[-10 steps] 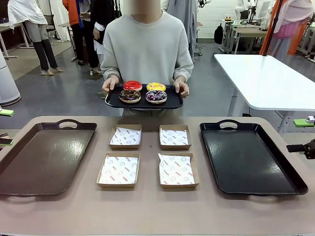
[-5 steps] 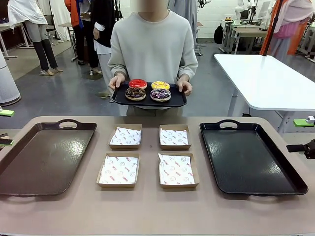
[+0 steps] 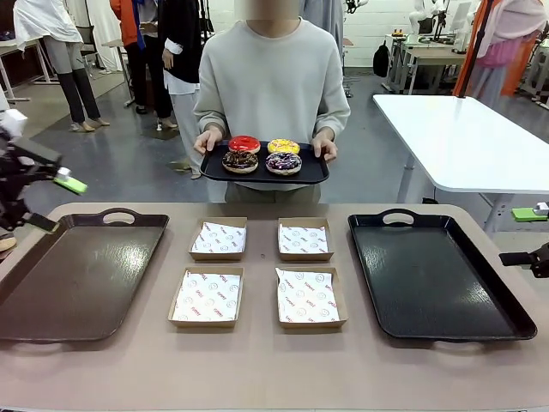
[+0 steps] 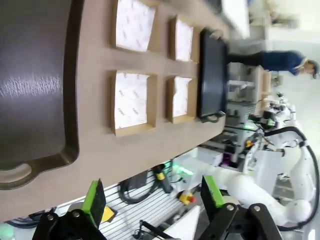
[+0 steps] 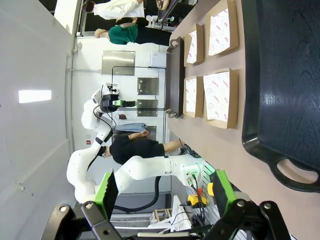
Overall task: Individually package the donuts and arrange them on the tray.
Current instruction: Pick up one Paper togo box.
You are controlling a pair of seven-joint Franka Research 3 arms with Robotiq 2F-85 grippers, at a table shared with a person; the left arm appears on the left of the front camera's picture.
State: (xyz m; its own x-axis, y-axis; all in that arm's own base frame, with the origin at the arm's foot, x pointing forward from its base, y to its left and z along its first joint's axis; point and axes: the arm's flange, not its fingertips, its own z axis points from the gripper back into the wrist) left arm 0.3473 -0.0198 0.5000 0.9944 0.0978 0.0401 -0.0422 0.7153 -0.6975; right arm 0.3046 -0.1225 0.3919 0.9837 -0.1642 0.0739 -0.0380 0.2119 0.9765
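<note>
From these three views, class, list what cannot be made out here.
Red donut and yellow donut: front view, near sides hidden behind the brown donut and purple donut.
Liner print: all views, too small to read.
Brown tray: front view, left corner cut off by the picture edge.

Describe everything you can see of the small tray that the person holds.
The tray is small, black and oblong, with rounded corners and a raised rim; it looks like plastic. The person holds it level beyond the far edge of the table, one hand on each short end. On it lie a red donut and a yellow donut behind, a brown donut and a purple donut in front.
</note>
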